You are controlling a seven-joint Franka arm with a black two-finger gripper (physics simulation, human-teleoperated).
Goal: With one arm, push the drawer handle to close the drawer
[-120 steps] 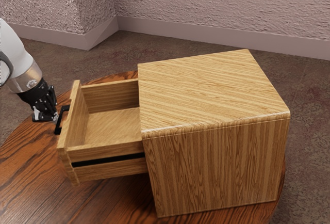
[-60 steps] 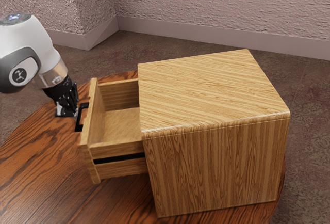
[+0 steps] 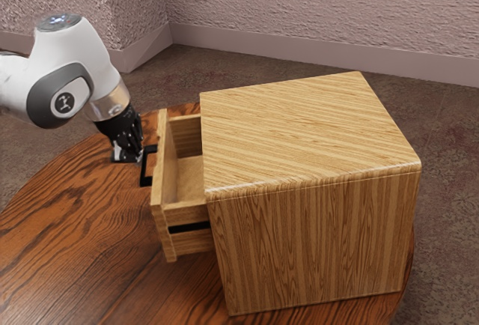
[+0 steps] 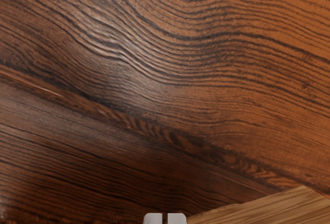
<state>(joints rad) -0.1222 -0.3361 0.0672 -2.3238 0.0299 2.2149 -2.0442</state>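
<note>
The black gripper [image 3: 129,157] is at the outer side of the drawer's black handle [image 3: 144,172], up against it or very close; contact cannot be told for certain. In the wrist view, the two pale fingertips of the gripper [image 4: 165,218] stand side by side with only a hairline gap, so it is shut, holding nothing. The light wooden drawer [image 3: 159,168] sticks partly out of the cabinet [image 3: 307,138], on the side facing the arm. A corner of pale wood, likely the drawer front [image 4: 278,209], lies beside the fingertips.
Cabinet and drawer rest on a round, dark-grained wooden table [image 3: 82,228], whose surface also spreads beneath my hand in the wrist view. Behind the table are brown carpet [image 3: 277,70] and a textured wall [image 3: 314,10].
My hand has moved toward the exterior view's right, and the drawer with its handle has slid the same way, further into the cabinet. The cabinet itself has stayed put.
</note>
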